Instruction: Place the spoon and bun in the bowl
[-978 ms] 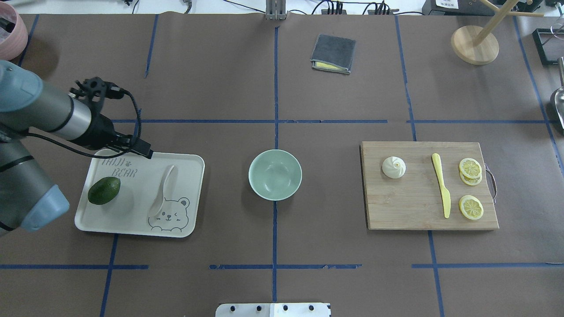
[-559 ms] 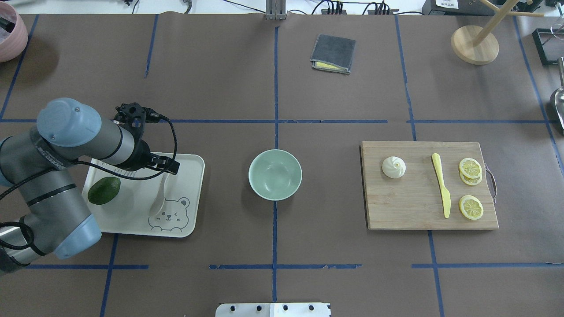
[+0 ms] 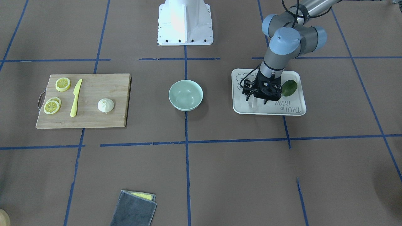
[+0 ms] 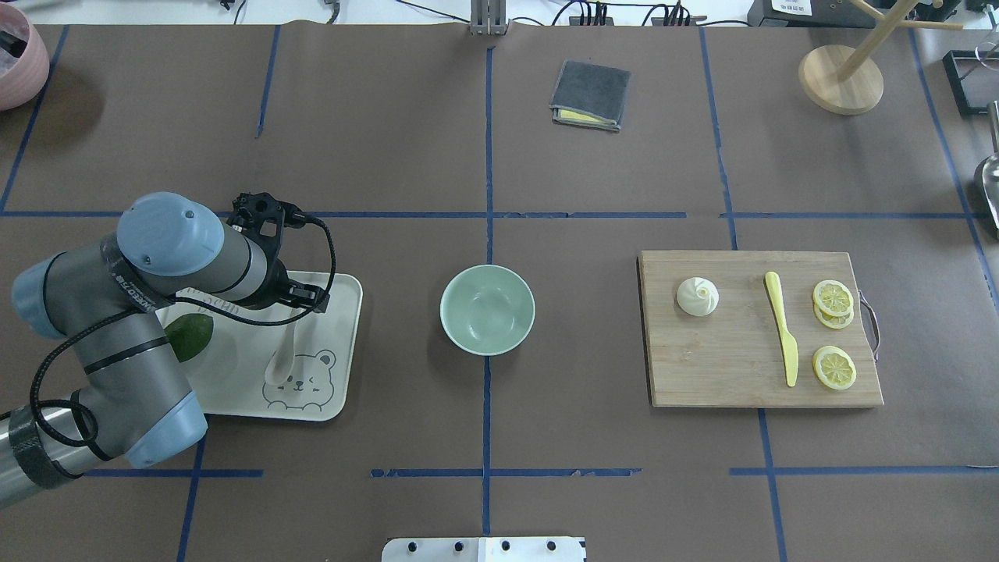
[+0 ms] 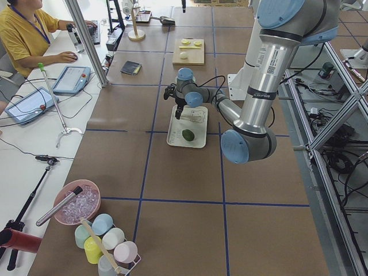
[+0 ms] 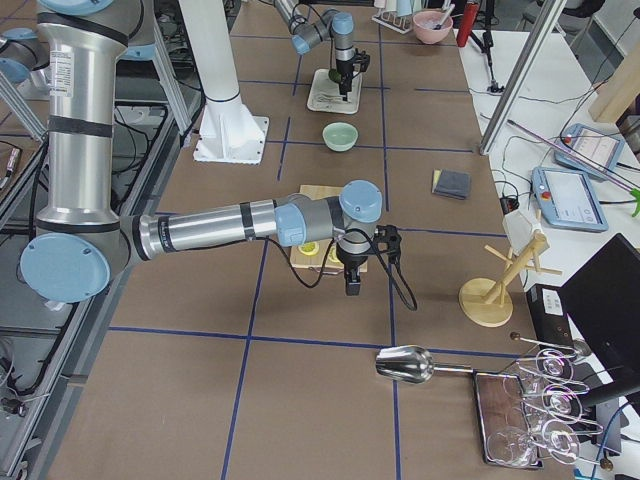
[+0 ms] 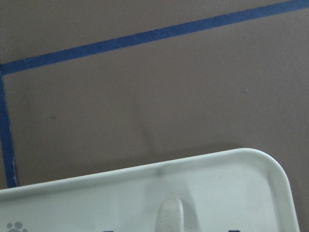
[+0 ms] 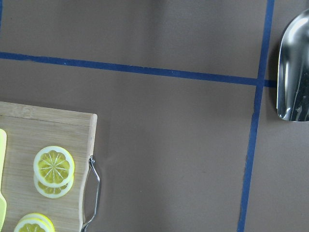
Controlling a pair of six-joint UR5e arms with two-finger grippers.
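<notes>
The pale spoon (image 4: pixel 281 357) lies on the cream bear-print tray (image 4: pixel 343 343) at the left; its handle tip shows in the left wrist view (image 7: pixel 170 215). My left gripper (image 3: pixel 256 100) hangs open, pointing down over the spoon's handle, one finger (image 3: pixel 247 98) on each side, just above the tray. The white bun (image 4: pixel 697 297) sits on the wooden cutting board (image 4: pixel 726 375) at the right. The mint-green bowl (image 4: pixel 488 310) stands empty at the centre. My right gripper (image 6: pixel 352 282) shows only in the exterior right view, beyond the board's outer end; I cannot tell if it is open or shut.
An avocado (image 4: pixel 191 336) lies on the tray beside the left arm. A yellow knife (image 4: pixel 781 328) and lemon slices (image 4: pixel 833 299) share the board. A folded grey cloth (image 4: pixel 591 94) lies at the back, a wooden stand (image 4: pixel 841 78) and a metal scoop (image 8: pixel 293 82) at the far right.
My left arm has swung in over the tray, and its gripper has moved right to above the spoon's handle. The spoon, bun and bowl have not moved.
</notes>
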